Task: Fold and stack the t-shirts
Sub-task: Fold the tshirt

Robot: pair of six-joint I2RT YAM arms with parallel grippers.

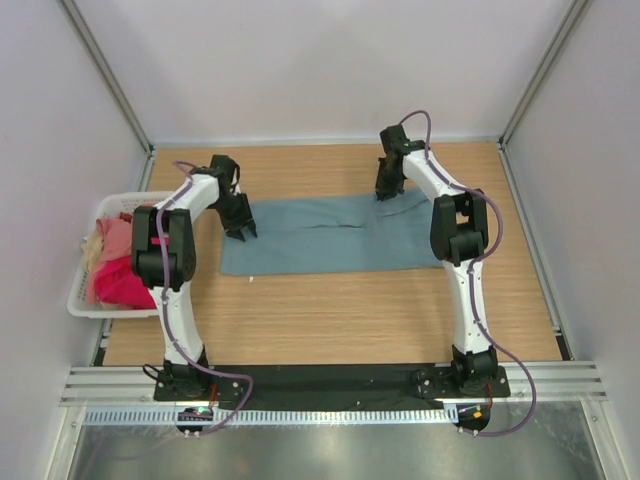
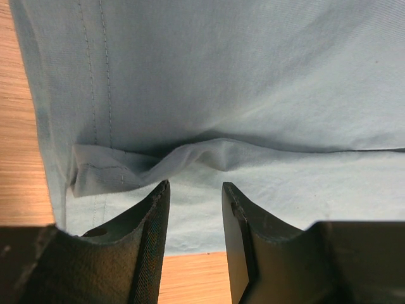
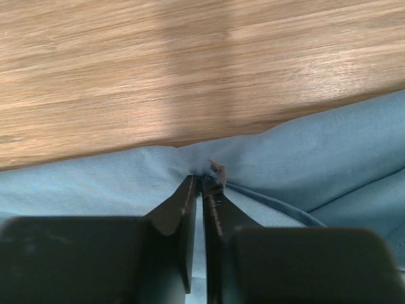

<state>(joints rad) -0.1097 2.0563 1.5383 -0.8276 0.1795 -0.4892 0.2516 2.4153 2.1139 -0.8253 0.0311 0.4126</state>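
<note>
A large grey-teal t-shirt (image 1: 330,235) lies folded into a long strip across the middle of the table. My left gripper (image 1: 241,232) hangs over its left end, jaws open and apart. In the left wrist view the fingertips (image 2: 195,185) stand just short of a raised fold (image 2: 190,158) near the hem, with nothing between them. My right gripper (image 1: 386,192) sits at the shirt's far edge, shut on a pinch of the grey-teal cloth (image 3: 204,179). Salmon pink (image 1: 116,240), crimson-pink (image 1: 125,285) and cream (image 1: 92,250) t-shirts lie bundled in the basket.
A white slotted basket (image 1: 80,305) stands at the table's left edge, beside the left arm. Bare wooden tabletop (image 1: 330,320) runs in front of the shirt, and a strip of it lies behind the shirt (image 3: 190,63). Walls close in the back and both sides.
</note>
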